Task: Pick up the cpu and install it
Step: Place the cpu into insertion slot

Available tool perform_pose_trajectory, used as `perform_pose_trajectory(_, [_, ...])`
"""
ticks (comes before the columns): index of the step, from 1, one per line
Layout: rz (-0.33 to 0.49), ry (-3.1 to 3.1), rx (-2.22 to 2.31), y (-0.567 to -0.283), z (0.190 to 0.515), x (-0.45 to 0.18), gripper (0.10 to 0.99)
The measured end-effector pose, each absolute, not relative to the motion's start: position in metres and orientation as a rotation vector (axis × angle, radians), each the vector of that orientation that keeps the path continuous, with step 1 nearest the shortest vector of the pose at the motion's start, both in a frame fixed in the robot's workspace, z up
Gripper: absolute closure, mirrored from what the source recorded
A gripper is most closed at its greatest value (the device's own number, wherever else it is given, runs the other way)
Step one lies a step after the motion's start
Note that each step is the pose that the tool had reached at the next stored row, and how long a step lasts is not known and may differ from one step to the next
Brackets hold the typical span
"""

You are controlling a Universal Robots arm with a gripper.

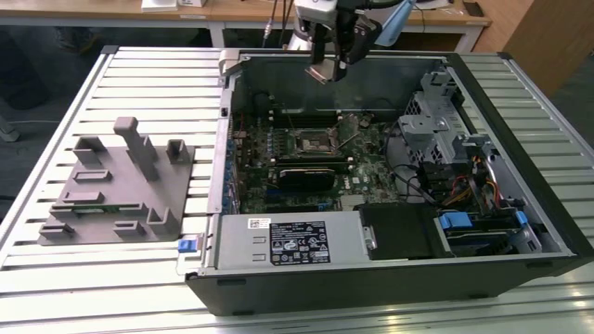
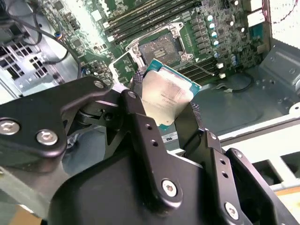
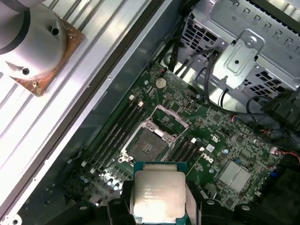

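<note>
One step looks done: the gripper [image 2: 166, 93] clamps the cpu [image 2: 168, 96] by its edges, aloft at twelve o'clock of the open socket [image 1: 314, 142] in the exterior view; installing likely demands square alignment.

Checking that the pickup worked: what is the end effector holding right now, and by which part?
The flat square silvery-topped cpu, pinched at two opposite edges by the end effector.
</note>
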State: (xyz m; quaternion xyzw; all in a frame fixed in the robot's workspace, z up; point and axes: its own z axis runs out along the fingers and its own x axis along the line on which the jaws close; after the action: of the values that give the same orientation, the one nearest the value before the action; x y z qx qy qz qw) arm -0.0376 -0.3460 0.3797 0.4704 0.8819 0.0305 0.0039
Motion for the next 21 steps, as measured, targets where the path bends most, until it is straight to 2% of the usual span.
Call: perform_pose_trajectory(21, [0.092, 2.528, 1.836, -0.3456, 0.3773, -0.0376, 0.561])
